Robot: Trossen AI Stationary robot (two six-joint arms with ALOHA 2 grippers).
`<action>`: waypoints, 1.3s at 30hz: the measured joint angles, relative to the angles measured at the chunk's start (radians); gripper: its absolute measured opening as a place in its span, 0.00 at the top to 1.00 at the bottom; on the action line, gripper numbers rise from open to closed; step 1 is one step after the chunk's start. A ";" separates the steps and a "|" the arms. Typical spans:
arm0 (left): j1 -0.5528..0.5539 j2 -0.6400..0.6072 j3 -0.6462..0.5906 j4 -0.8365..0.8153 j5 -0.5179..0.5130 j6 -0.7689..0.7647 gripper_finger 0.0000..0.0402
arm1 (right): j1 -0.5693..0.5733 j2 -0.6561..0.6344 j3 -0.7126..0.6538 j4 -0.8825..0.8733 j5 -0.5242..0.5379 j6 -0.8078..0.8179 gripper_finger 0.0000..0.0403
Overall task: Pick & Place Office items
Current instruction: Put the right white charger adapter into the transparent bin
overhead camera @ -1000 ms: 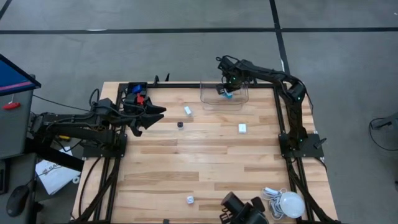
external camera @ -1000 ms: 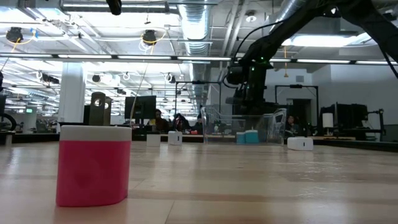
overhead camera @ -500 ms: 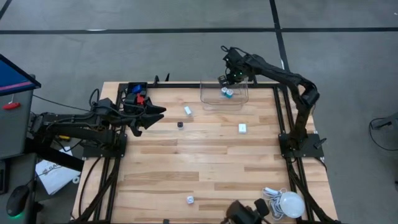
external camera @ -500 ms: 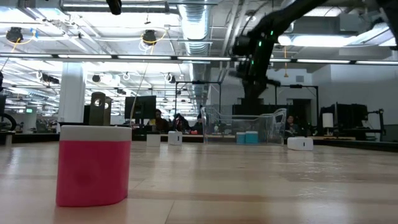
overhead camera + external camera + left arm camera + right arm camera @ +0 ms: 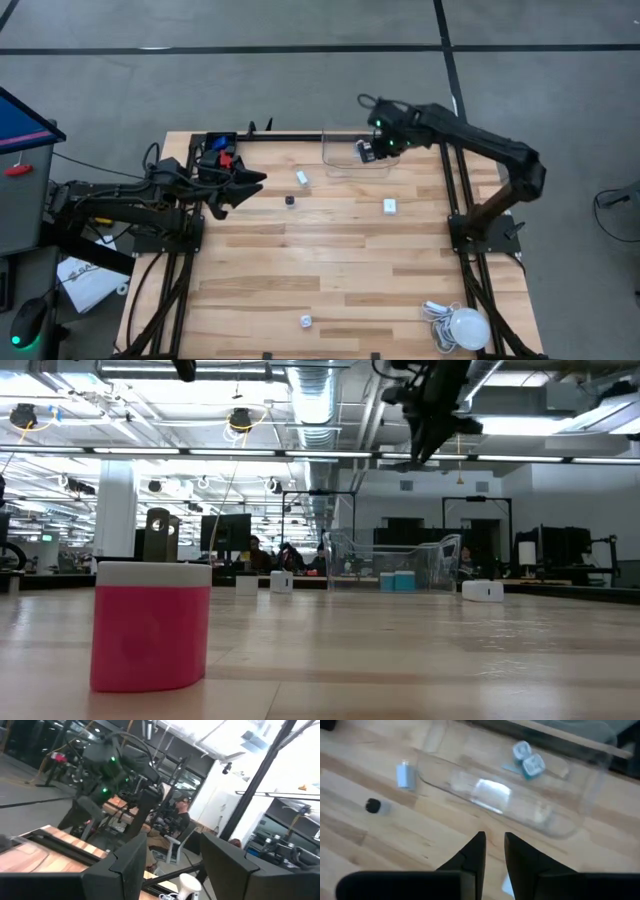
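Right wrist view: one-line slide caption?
Right claw, empty and nearly closed, above clear bin holding two pale-blue blocks.

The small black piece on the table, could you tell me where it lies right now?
In the high view the small black piece lies on the table's far half, between the left gripper and the white block.

Table (image 5: 330, 260): near corners cut off by frame. Tiny piece (image 5: 305, 321) (white, near edge): shape unreadable. Dark piece (image 5: 290, 200): unidentifiable.

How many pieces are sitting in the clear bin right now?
2: a pair of light-blue blocks touching, near the middle of the clear bin. Reflections could hide another.
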State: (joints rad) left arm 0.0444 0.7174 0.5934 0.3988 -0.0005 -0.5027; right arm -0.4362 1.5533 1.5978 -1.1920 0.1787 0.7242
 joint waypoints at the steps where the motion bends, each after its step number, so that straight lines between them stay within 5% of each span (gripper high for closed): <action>1: 0.000 0.000 0.000 0.006 0.006 0.000 0.55 | 0.026 -0.006 0.000 -0.024 0.027 0.034 0.84; 6: 0.000 0.000 0.000 0.020 0.026 0.000 0.55 | 0.148 -0.006 0.000 -0.109 0.106 0.205 0.78; 11: 0.000 0.000 0.000 0.029 0.042 0.000 0.55 | 0.226 0.023 -0.044 -0.115 0.111 0.315 0.58; 19: -0.021 0.000 0.000 0.029 0.058 -0.003 0.55 | 0.271 -0.036 -0.392 0.031 0.013 0.512 0.28; 28: -0.040 0.000 0.000 0.029 0.053 -0.030 0.55 | 0.273 -0.145 -0.731 0.348 -0.050 0.704 0.29; 39: -0.039 0.000 0.000 0.030 0.023 -0.059 0.55 | 0.196 -0.056 -0.778 0.448 -0.080 0.633 0.29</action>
State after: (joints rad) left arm 0.0051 0.7174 0.5934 0.4286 0.0223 -0.5618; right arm -0.2405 1.4971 0.8196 -0.7437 0.0984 1.3571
